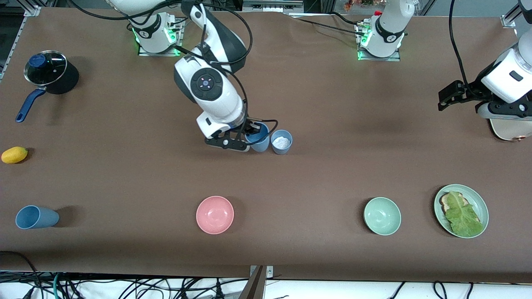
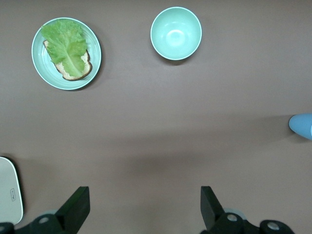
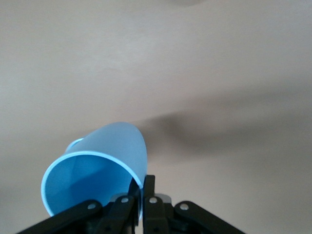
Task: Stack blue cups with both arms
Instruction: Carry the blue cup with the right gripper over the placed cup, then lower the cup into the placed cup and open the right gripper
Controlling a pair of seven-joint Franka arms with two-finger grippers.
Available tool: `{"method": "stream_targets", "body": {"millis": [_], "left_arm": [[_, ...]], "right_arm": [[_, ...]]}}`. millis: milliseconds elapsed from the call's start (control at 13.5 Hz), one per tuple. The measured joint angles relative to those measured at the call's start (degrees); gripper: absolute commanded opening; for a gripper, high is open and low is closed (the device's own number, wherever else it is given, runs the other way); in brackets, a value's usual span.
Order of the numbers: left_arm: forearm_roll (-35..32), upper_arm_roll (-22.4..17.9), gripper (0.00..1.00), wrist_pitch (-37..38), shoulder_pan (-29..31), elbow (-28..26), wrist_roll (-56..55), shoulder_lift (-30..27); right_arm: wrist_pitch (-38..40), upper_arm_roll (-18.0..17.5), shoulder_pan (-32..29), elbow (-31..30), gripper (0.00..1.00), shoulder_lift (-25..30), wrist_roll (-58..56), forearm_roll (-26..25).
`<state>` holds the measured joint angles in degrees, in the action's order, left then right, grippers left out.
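Observation:
My right gripper (image 1: 248,139) is shut on the rim of the brighter blue cup (image 1: 261,140), mid-table; one finger is inside the cup and one outside. In the right wrist view the gripper (image 3: 144,195) holds this cup (image 3: 97,170) tilted. I cannot tell if the cup touches the table. The paler grey-blue cup (image 1: 282,142) stands upright right beside it, toward the left arm's end, with something white inside. My left gripper (image 1: 451,97) is open and empty, held over the table at the left arm's end; its fingers (image 2: 73,209) are spread wide over bare cloth.
A third blue cup (image 1: 36,217) lies on its side near the front camera at the right arm's end. Also here are a pink bowl (image 1: 215,214), a mint-green bowl (image 1: 382,216), a green plate (image 1: 479,197) with lettuce on bread, a black lidded pot (image 1: 50,74) and a yellow fruit (image 1: 14,155).

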<state>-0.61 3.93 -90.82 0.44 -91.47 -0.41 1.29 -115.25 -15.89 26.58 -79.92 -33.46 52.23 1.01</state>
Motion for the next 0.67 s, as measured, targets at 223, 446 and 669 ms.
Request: {"method": "stream_targets", "body": {"millis": [223,446,669], "left_arm": [[0.0,0.2,1.00,0.0,0.0,0.0,0.0,0.0],[0.0,0.3,1.00,0.0,0.0,0.0,0.0,0.0],[0.0,0.3,1.00,0.0,0.0,0.0,0.0,0.0]], "right_arm": [[0.2,0.0,2.3,2.5,0.00,-1.5,1.1,0.0],[0.3,0.0,4.2,2.6,0.00,-2.1,1.5,0.0],[0.4,0.0,4.7,2.6,0.00,-3.1,1.5,0.0]]}}
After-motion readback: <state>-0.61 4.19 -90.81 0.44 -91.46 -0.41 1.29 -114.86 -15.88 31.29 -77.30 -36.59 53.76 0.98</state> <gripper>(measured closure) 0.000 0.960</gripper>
